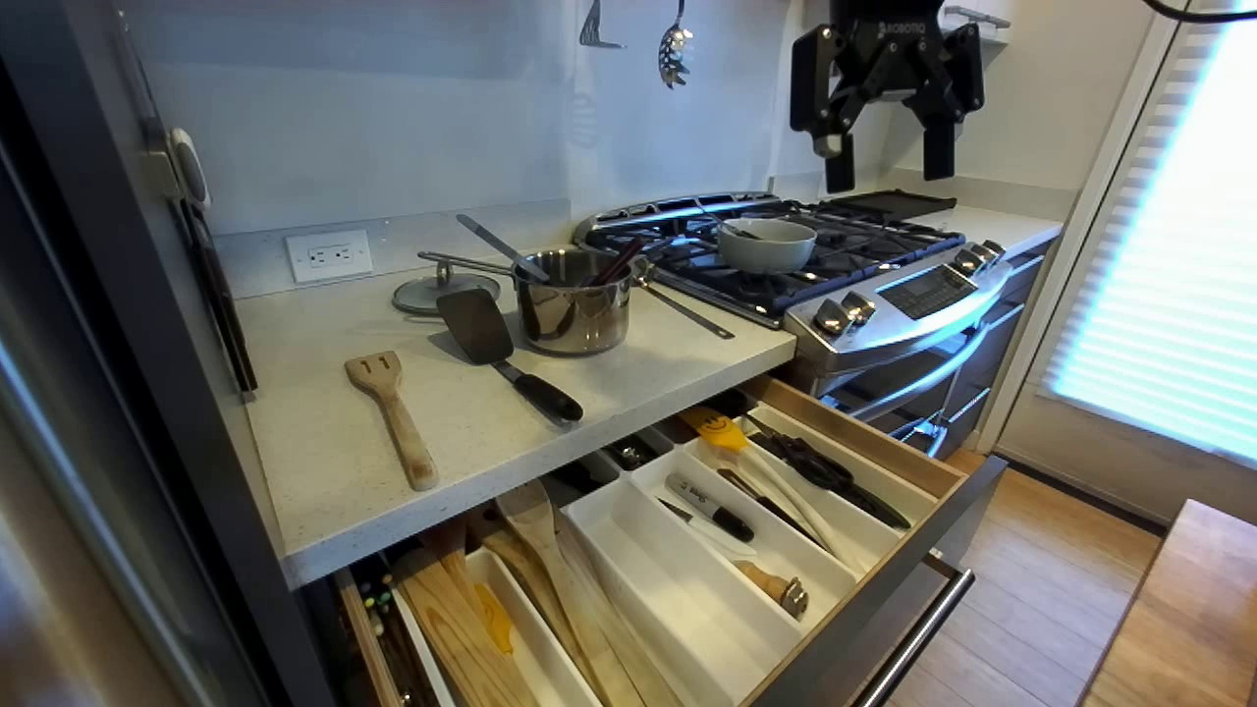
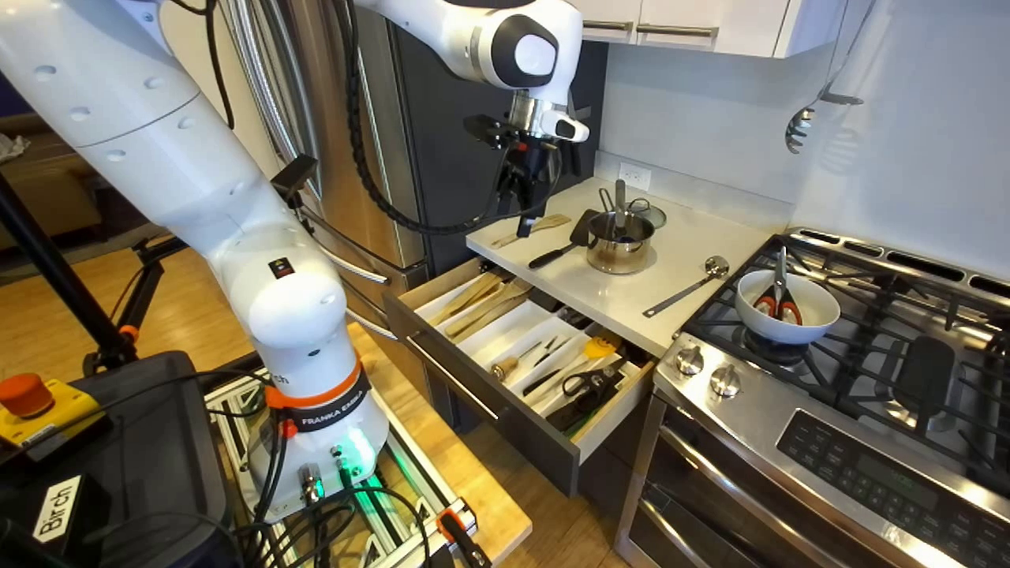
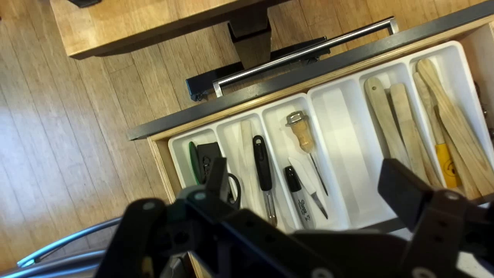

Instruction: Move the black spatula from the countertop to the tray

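Note:
The black spatula (image 1: 478,329) lies on the pale countertop (image 1: 314,432), with its handle toward the front edge and its head beside the steel pot. It also shows in an exterior view (image 2: 582,229) and is out of the wrist view. The white tray (image 3: 343,150) sits in the open drawer below the counter edge and also shows in both exterior views (image 1: 678,609) (image 2: 513,331). One of its compartments is bare; others hold wooden utensils, a marker, knife and scissors. My gripper (image 1: 890,172) is open and empty, high above the drawer, its fingers framing the tray in the wrist view (image 3: 305,170).
A steel pot (image 1: 573,319) with utensils, a glass lid (image 1: 447,290), a wooden slotted spatula (image 1: 393,417) and a ladle (image 2: 682,288) are on the counter. A stove (image 2: 868,379) with a bowl (image 2: 789,308) adjoins. A tall dark fridge side (image 2: 450,126) borders the counter.

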Robot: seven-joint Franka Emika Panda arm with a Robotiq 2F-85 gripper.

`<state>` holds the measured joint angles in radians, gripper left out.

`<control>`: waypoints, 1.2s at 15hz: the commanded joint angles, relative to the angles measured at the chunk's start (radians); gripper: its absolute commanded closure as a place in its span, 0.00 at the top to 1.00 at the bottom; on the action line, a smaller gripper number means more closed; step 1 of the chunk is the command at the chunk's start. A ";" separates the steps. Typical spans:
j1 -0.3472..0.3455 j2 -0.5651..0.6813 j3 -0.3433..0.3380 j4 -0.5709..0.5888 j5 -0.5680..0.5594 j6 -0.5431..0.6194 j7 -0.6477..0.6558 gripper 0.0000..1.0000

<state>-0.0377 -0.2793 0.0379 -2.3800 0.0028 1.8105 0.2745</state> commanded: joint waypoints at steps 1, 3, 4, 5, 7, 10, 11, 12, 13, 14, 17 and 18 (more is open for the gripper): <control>0.014 0.210 0.036 0.038 -0.019 0.047 0.111 1.00; 0.031 0.326 0.044 0.050 -0.026 0.100 0.128 1.00; 0.045 0.383 0.051 0.060 -0.043 0.127 0.169 1.00; 0.062 0.434 0.053 0.077 -0.064 0.139 0.222 1.00; 0.066 0.362 0.029 0.028 -0.027 0.138 0.155 1.00; 0.068 0.362 0.025 0.037 -0.027 0.139 0.154 1.00; 0.070 0.355 0.025 0.023 -0.017 0.289 0.189 1.00; 0.071 0.380 0.026 0.051 -0.002 0.341 0.172 1.00; 0.076 0.408 0.030 0.083 0.006 0.411 0.157 1.00; 0.084 0.442 0.033 0.110 0.005 0.491 0.155 1.00; 0.115 0.537 0.052 0.202 0.034 0.676 0.109 1.00; 0.131 0.574 0.056 0.230 0.029 0.719 0.107 1.00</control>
<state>0.0561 0.1790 0.0851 -2.2468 0.0023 2.4322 0.4165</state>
